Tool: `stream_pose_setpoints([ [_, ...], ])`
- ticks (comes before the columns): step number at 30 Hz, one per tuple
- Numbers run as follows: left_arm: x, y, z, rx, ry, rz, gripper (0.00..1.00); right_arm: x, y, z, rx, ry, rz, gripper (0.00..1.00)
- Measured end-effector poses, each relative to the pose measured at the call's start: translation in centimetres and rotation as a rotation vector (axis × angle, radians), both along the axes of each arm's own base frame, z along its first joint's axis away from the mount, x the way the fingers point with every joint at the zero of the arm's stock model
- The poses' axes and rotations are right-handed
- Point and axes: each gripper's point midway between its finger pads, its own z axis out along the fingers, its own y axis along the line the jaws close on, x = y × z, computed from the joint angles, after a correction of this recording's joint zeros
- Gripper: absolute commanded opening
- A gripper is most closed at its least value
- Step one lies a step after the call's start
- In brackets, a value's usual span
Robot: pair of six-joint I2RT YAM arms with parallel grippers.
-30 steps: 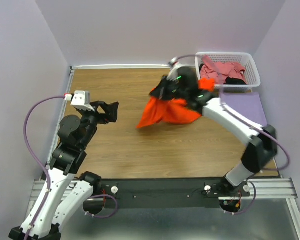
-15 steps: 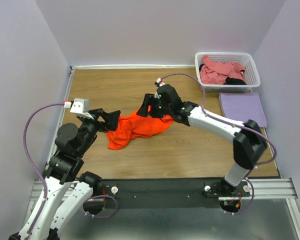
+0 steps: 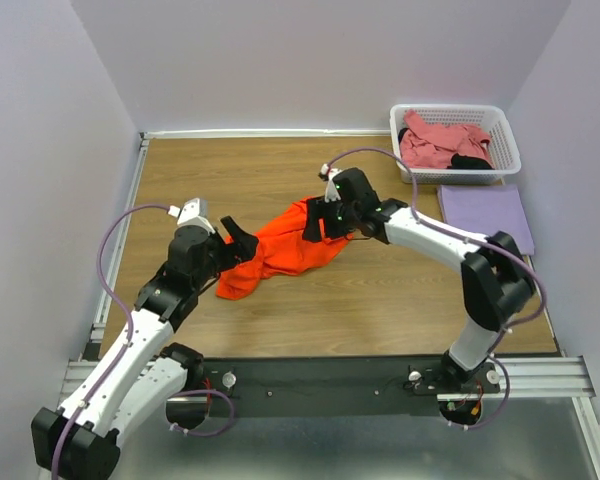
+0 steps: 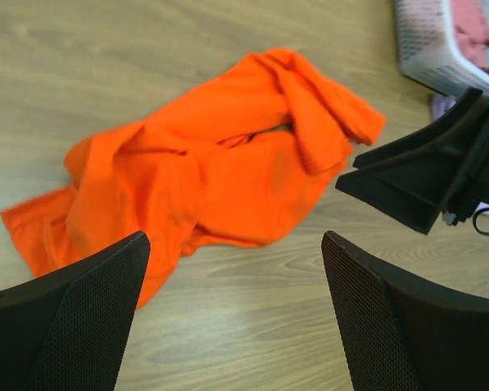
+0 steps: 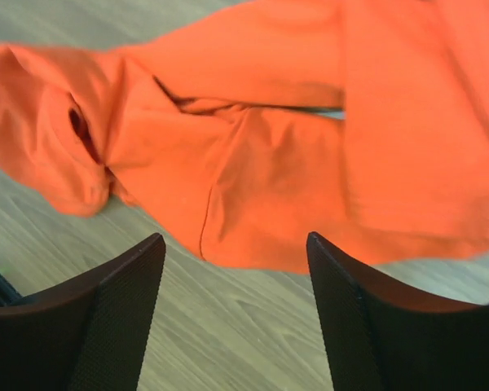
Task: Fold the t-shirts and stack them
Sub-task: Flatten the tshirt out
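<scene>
Orange t-shirt lies crumpled on wooden table.

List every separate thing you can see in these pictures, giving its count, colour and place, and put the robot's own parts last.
orange t-shirt: one, bright orange, crumpled mid-table between the two hands
lavender t-shirt: one, pale lavender, folded flat at the table's right edge, just in front of the basket
pink t-shirt: one, dusty pink, bunched inside the basket
black cloth: one piece, black, in the basket beside the pink shirt
basket: one, white lattice, far right corner
table: one, brown wood grain
left hand: one, black, open, at the shirt's left end
right hand: one, black, open, over the shirt's right end
</scene>
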Motion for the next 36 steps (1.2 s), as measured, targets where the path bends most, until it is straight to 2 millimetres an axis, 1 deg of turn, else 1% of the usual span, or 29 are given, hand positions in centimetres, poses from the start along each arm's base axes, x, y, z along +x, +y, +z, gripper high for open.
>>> stream_pose_setpoints([
  [2,0.0,0.3,-1.9,-0.020,0.061,0.049,0.94,-0.1,1.1,-1.6,-0.010,0.029,0.072,0.78],
  [4,-0.1,1.0,-3.5,-0.039,0.108,0.105,0.95,-0.7,1.9,-3.6,-0.020,0.074,0.134,0.79],
  [6,-0.1,1.7,-4.3,-0.052,0.130,0.151,0.94,-1.1,2.4,-4.8,-0.024,0.103,0.171,0.79],
  [9,-0.2,3.1,-5.2,-0.059,0.147,0.226,0.93,-1.9,2.9,-5.8,-0.027,0.132,0.216,0.78],
  [13,0.5,5.6,-5.5,-0.054,0.147,0.318,0.91,-2.3,4.1,-6.2,-0.021,0.140,0.252,0.78],
  [17,1.2,7.4,-6.0,-0.034,0.155,0.373,0.91,-2.6,4.6,-6.9,-0.029,0.153,0.264,0.76],
  [19,1.4,7.8,-6.5,-0.021,0.166,0.379,0.91,-2.9,4.7,-7.7,-0.039,0.166,0.270,0.66],
  [20,1.5,7.9,-6.6,-0.016,0.168,0.378,0.91,-3.0,4.8,-8.2,-0.045,0.174,0.272,0.58],
  [21,1.6,8.0,-6.8,-0.010,0.170,0.375,0.91,-3.1,4.7,-8.6,-0.051,0.183,0.271,0.31],
  [23,1.6,8.1,-6.9,-0.003,0.172,0.371,0.91,-3.0,4.8,-9.2,-0.055,0.190,0.273,0.09],
  [24,1.6,8.0,-6.9,0.001,0.170,0.365,0.91,-3.0,4.8,-9.2,-0.055,0.189,0.273,0.01],
  [27,1.6,8.0,-6.9,0.009,0.168,0.355,0.91,-3.0,4.8,-8.8,-0.055,0.189,0.271,0.00],
  [28,1.6,8.0,-6.9,0.013,0.167,0.353,0.91,-3.2,4.5,-8.6,-0.065,0.194,0.267,0.00],
  [30,1.5,8.1,-6.9,0.021,0.165,0.350,0.91,-3.6,3.8,-7.4,-0.073,0.188,0.259,0.00],
  [34,1.7,8.2,-6.6,0.038,0.156,0.342,0.91,-5.8,1.3,-2.4,-0.064,0.136,0.236,0.00],
  [35,1.7,8.2,-6.5,0.042,0.154,0.339,0.91,-6.7,0.4,-0.8,-0.051,0.118,0.229,0.00],
  [36,1.8,8.2,-6.5,0.045,0.156,0.338,0.91,-7.4,-0.2,0.4,-0.040,0.104,0.226,0.01],
])
